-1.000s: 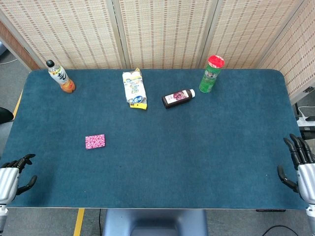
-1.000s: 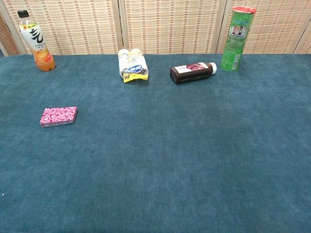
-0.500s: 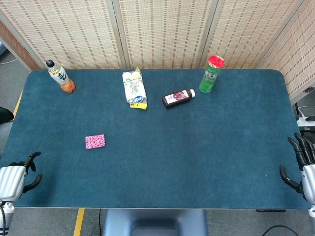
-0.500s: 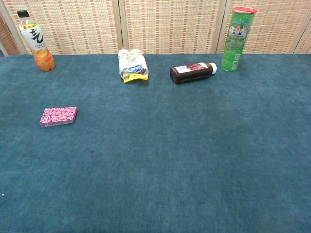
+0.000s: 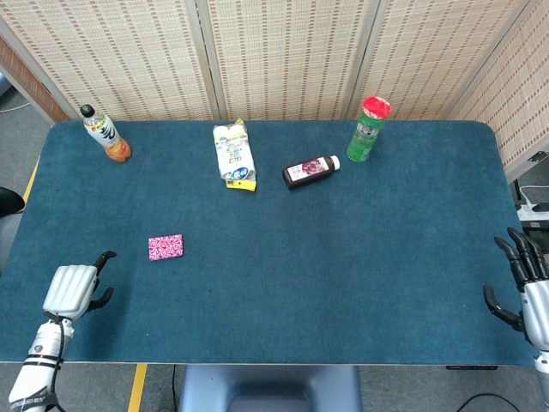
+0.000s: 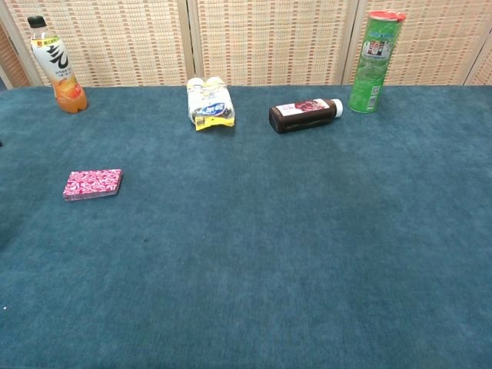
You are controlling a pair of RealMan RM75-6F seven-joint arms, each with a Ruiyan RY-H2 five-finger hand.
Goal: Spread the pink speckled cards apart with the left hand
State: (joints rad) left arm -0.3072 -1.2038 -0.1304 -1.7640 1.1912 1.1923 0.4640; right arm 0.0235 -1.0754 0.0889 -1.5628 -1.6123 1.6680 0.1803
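We see our left hand, fingers loosely curled and empty, near the cards but not touching them.

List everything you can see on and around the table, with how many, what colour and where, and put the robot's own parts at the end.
table: one, dark blue cloth top, fills most of the chest view
cards: one stack, pink speckled, left side, still squared up
juice bottle: one, orange drink with black cap, upright at far left corner
snack pack: one, white and yellow, lying at far middle-left
dark bottle: one, dark with white cap, lying on its side right of the snack pack
can: one, green tube with red lid, upright at far right of middle
screen: woven beige panels behind the table
left hand: silver with black fingers, over near left edge, holding nothing, short of the cards
right hand: at right edge, fingers apart, holding nothing
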